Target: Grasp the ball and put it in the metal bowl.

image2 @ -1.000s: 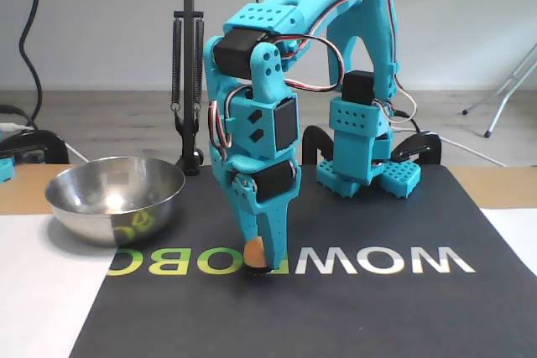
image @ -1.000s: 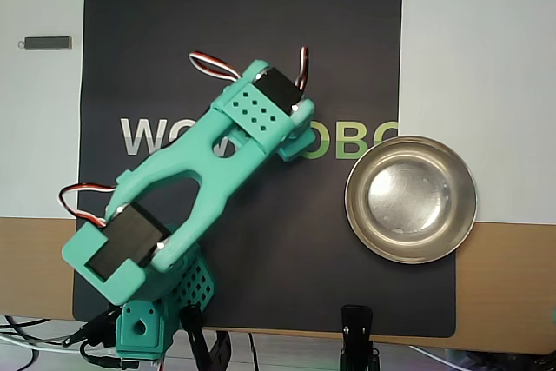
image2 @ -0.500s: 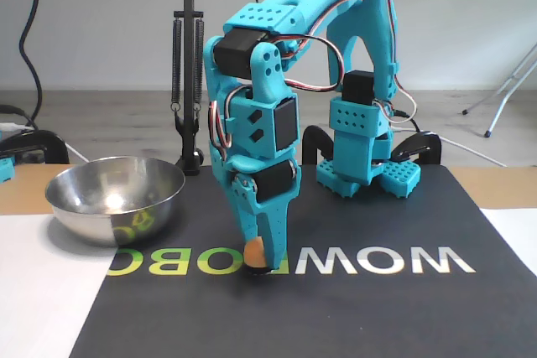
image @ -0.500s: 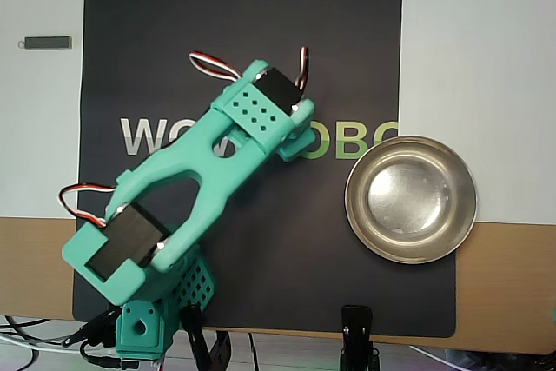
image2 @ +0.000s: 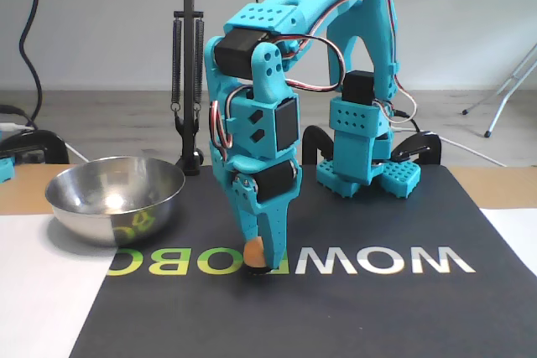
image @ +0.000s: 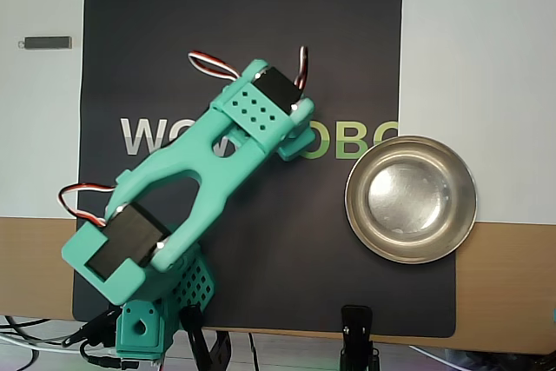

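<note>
Nothing shifted since half a second ago: arm, ball and bowl all as before. Fingers (image2: 260,253) pointed straight down onto the black mat (image2: 352,308), pinching the ball (image2: 252,251) at the lettering, low against the mat. Ball hidden under the arm in the overhead view. Metal bowl (image2: 113,199) empty, left of the ball in the fixed view, well apart; in the overhead view (image: 411,199) right, overlapping mat and worktop (image: 508,284).

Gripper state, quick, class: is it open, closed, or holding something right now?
Gripper: down at the mat, fingers around the ball, apparently closed on it; the overhead view hides the ball.
</note>
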You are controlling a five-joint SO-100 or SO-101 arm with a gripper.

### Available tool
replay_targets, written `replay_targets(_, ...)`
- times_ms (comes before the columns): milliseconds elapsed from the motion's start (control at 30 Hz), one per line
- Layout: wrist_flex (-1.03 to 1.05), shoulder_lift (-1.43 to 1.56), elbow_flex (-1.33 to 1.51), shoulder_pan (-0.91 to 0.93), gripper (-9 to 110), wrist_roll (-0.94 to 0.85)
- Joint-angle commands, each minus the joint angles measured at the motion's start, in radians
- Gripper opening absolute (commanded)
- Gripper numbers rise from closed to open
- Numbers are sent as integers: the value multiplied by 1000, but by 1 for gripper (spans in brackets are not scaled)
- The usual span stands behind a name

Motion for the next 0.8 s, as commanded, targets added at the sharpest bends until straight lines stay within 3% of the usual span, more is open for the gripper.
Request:
replay_targets(0,-3,17,-37,2,24,6)
replay_targets(533,2,133,-46,-8,25,92)
replay_targets(767,133,225,-48,-35,25,97)
